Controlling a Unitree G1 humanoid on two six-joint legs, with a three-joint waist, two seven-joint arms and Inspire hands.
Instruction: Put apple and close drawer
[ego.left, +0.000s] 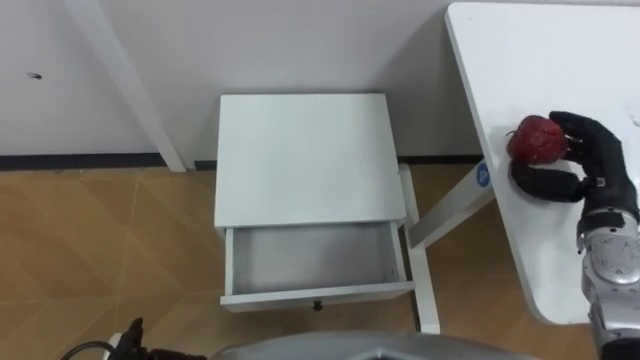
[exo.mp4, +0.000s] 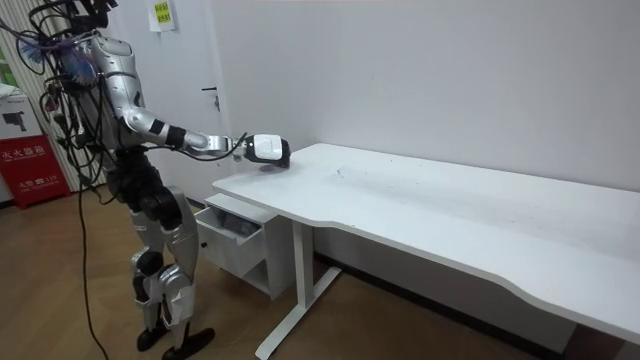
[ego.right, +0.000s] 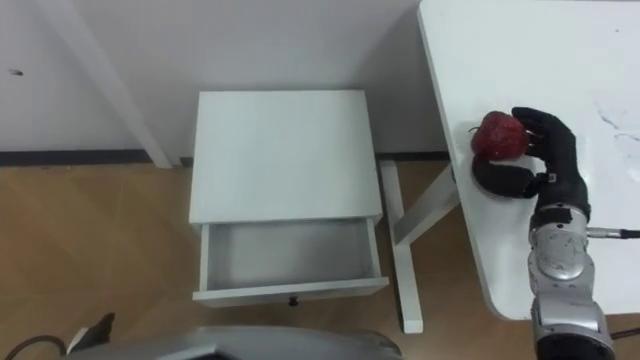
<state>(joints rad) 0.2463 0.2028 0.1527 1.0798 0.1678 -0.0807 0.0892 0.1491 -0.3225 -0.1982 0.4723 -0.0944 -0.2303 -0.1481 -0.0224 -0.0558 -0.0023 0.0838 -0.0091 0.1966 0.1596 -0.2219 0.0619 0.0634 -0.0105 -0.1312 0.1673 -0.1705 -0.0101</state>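
Right hand (ego.left: 598, 168) curls round apple (ego.left: 537, 140) (near table (ego.left: 520, 60) edge), drawer (ego.left: 318, 293) open alongside.

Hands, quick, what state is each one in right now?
Left hand: just a sliver at the lower edge, cannot be told.
Right hand: closed round the apple on the table.

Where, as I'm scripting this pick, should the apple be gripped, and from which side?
Round its middle, from the robot's right: the apple is round and sits free on the white table, and the right hand cups it from that side.
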